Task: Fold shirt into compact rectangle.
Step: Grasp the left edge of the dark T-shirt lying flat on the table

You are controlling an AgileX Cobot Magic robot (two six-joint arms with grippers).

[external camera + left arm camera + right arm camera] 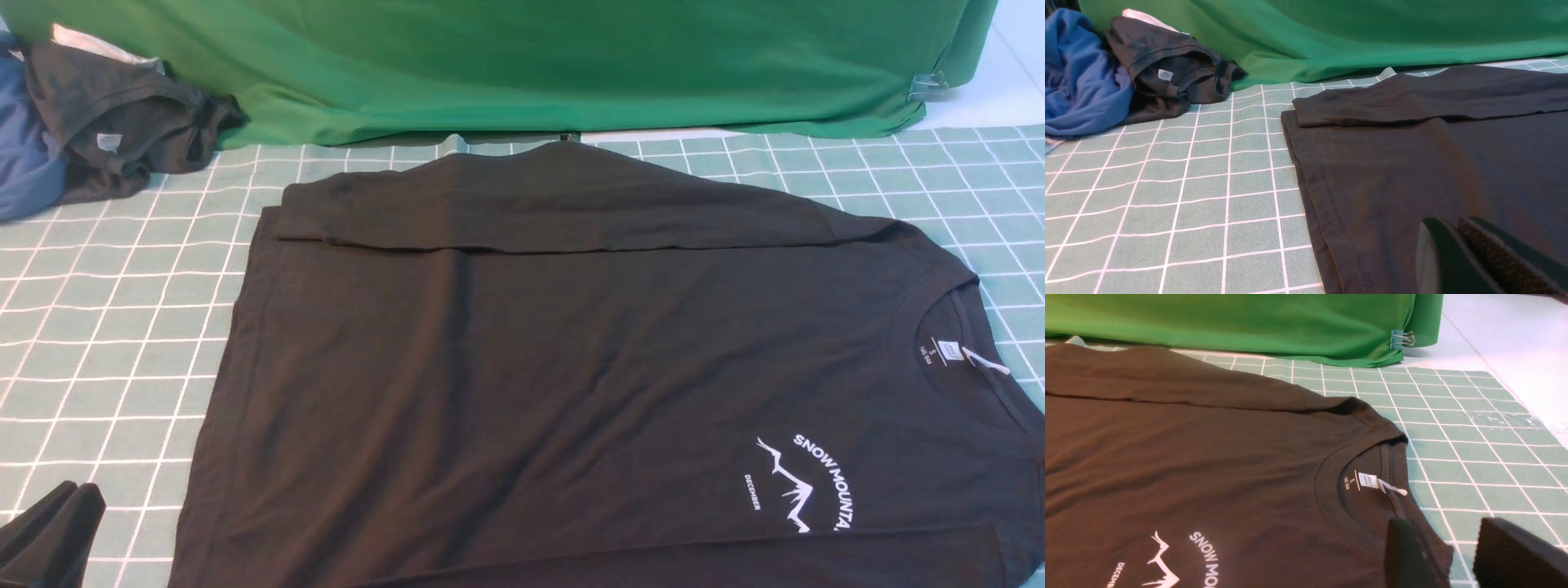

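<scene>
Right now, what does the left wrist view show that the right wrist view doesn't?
Only the left wrist view: the blue garment and the dark grey garment, heaped together. Only the right wrist view: the neck label, the mountain print and a binder clip. Both: the black shirt, its folded sleeve, the green cloth and the checked mat.

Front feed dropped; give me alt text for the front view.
A black shirt lies flat and print-up on the green checked mat, collar to the right, its far sleeve folded across the body. The left gripper shows at the lower left corner; a grey garment and a blue garment are heaped far left.
</scene>
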